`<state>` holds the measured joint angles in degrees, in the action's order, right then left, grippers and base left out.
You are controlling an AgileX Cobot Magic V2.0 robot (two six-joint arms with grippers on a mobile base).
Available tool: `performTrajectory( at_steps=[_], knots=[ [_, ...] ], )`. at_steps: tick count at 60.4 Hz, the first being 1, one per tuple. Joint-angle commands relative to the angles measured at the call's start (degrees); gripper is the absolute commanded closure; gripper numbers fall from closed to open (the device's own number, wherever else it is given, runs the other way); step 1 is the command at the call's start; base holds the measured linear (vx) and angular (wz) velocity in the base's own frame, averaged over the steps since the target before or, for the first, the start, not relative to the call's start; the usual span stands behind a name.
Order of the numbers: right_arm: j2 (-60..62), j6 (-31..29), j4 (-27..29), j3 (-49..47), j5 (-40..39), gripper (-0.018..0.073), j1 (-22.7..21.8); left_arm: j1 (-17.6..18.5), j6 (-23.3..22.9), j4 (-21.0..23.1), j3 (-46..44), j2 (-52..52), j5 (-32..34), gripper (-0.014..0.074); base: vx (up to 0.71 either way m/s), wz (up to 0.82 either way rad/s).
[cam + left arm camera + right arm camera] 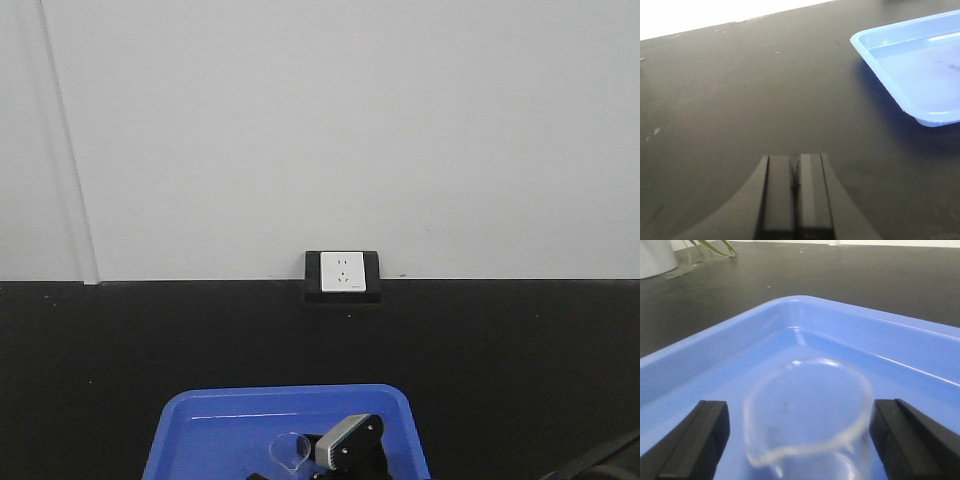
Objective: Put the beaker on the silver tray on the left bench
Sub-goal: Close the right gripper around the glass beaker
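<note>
Left gripper is hanging low over the black counter, its two fingers pressing together with nothing between them. To its right and well apart from it, the blue tray is lying flat on the counter, one rounded corner turning toward the left wrist camera. The part of the tray floor showing in this view is carrying nothing.

From the front, the tray is sitting at the bottom centre of the frame, on the near part of the counter. The beaker is standing inside it, toward the near side, rim upward. Just to the right of the beaker, the grey-and-black housing of the right arm is reaching in over the tray. Behind, a white power socket in a black surround is sitting where the counter meets the pale wall.

From the right wrist, a white pot and thin green plant leaves are showing at the far upper left, beyond the tray. Right gripper is holding its fingers spread, one on either side of the beaker, which is standing upright on the tray floor with its pour lip facing the camera. The left finger is standing clear of the glass with a visible gap. The right finger is lying just beside the rim; whether it is touching cannot be told, the glass being blurred there.
</note>
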<state>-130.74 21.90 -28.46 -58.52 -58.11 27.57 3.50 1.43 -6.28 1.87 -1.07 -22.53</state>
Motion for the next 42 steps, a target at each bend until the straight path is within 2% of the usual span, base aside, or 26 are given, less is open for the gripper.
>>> performTrajectory(
  at_steps=[1,5,12,21,25,35,42],
  knots=[
    [2.42,-0.63,0.51,-3.22,-3.68,-0.0052,0.95,0.20,-0.11,0.14,1.14,-0.39,4.79,0.0595,0.00,0.00],
    [2.36,-0.59,0.89,-3.84,-2.91,-0.0025,1.55,0.20,-0.11,0.20,1.14,-0.39,4.79,0.0595,0.00,0.00],
    [2.36,-0.59,2.60,-3.81,-2.42,0.0092,1.56,0.20,-0.11,0.20,1.14,-0.39,4.79,0.0595,0.00,0.00],
    [3.05,-0.59,3.54,-3.00,-2.44,0.0397,1.38,0.20,-0.11,0.20,1.14,-0.39,4.79,0.0595,0.00,0.00],
    [4.43,-0.59,3.42,-1.97,-2.38,0.0567,1.38,0.20,-0.11,0.20,1.14,-0.39,4.79,0.0595,0.00,0.00],
    [12.31,-0.35,3.82,2.79,1.11,0.0575,1.38,0.20,-0.11,0.20,1.14,-0.39,4.79,0.0595,0.00,0.00],
    [21.35,-0.35,4.37,8.07,7.83,0.0575,1.38,0.20,-0.11,0.20,1.14,-0.39,4.79,0.0595,0.00,0.00]
  ],
)
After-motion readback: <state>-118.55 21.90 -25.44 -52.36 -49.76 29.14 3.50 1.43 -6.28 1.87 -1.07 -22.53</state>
